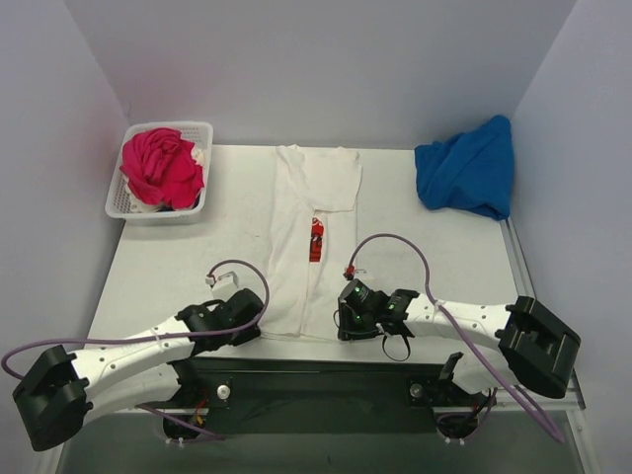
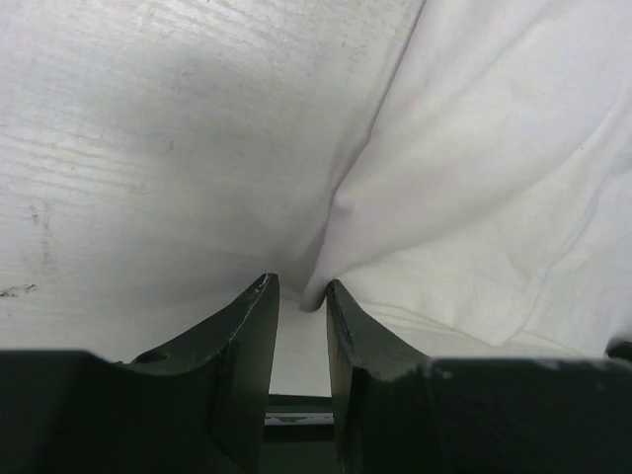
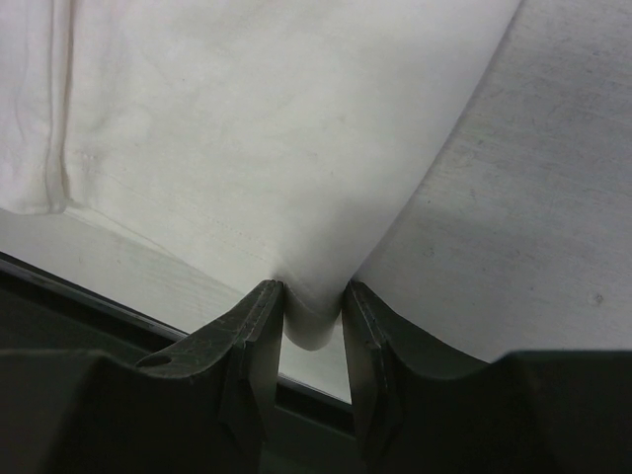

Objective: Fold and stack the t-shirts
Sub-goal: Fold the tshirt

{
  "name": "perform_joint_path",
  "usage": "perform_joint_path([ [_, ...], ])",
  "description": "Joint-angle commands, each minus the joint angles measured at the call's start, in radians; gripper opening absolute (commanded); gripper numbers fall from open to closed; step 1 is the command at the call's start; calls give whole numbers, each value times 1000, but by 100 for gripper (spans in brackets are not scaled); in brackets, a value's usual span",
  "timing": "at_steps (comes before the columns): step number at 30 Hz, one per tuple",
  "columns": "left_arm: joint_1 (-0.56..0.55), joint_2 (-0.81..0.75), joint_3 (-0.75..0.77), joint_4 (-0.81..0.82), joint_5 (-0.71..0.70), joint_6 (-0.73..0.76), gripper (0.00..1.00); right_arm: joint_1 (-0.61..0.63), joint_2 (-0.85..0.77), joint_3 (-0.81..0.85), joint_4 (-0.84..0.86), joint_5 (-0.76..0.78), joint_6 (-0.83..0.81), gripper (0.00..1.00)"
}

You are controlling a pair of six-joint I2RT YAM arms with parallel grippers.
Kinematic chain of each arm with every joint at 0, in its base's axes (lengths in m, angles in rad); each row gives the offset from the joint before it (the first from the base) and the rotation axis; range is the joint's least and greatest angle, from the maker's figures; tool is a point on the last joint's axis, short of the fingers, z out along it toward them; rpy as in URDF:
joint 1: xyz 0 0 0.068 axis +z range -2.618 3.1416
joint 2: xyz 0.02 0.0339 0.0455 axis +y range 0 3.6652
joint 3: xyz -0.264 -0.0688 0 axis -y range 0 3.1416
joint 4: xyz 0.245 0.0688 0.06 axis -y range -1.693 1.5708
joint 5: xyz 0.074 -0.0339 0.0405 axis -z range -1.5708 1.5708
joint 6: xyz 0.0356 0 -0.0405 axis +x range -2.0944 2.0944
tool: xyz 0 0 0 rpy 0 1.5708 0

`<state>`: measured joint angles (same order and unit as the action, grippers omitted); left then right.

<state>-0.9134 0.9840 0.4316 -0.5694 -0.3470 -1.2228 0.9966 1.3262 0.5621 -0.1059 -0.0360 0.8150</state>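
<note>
The white shirt (image 1: 301,267) lies flat in the middle of the table (image 1: 178,267), folded lengthwise into a narrow strip. Its long axis runs from 6 to 12 o'clock, tilted slightly toward 1. The neck and one sleeve are at the far, 12 o'clock end, the hem is at the near edge, and the red print (image 1: 316,240) sits about halfway up. At the hem's 4 o'clock corner the right gripper (image 3: 314,296) is still part open, with a bulge of cloth between its fingers. At the 8 o'clock corner the left gripper (image 2: 301,291) stands narrow. A puckered edge of the shirt reaches down between its tips and touches one finger, but whether it is pinched cannot be told. Both arms lie low along the near edge, pointing inward at the hem. Well apart at 2 o'clock, a blue shirt (image 1: 469,168) sits crumpled in the far right corner. At 10 o'clock a basket (image 1: 128,209) holds a bunched pink shirt (image 1: 158,168).
</note>
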Motion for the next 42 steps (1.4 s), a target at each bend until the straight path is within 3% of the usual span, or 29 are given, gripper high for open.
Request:
perform_joint_path([
  [1, 5, -100, -7, -76, -14, -4, 37, 11, 45, -57, -221, 33, -2, 32],
  [5, 7, -189, 18, -147, -15, 5, 47, 10, 54, -53, -222, 33, -4, 32],
  [7, 5, -188, 22, -147, -12, 14, 63, 11, 62, -48, -222, 33, -5, 32],
  [8, 7, -177, 21, -133, -4, 19, 67, 11, 62, -48, -222, 33, -7, 32],
  [14, 8, -85, -4, -24, 36, 43, 73, 11, 62, -48, -224, 33, -4, 32],
  [26, 91, -10, -54, 163, 60, 82, 72, 7, 67, -47, -225, 59, -5, 32],
  [31, 93, 56, -34, 135, 88, 103, 61, 2, 65, -51, -229, 59, 3, 31],
  [42, 93, 5, -42, 55, 109, 102, 44, 2, 57, -54, -235, 53, 10, 31],
])
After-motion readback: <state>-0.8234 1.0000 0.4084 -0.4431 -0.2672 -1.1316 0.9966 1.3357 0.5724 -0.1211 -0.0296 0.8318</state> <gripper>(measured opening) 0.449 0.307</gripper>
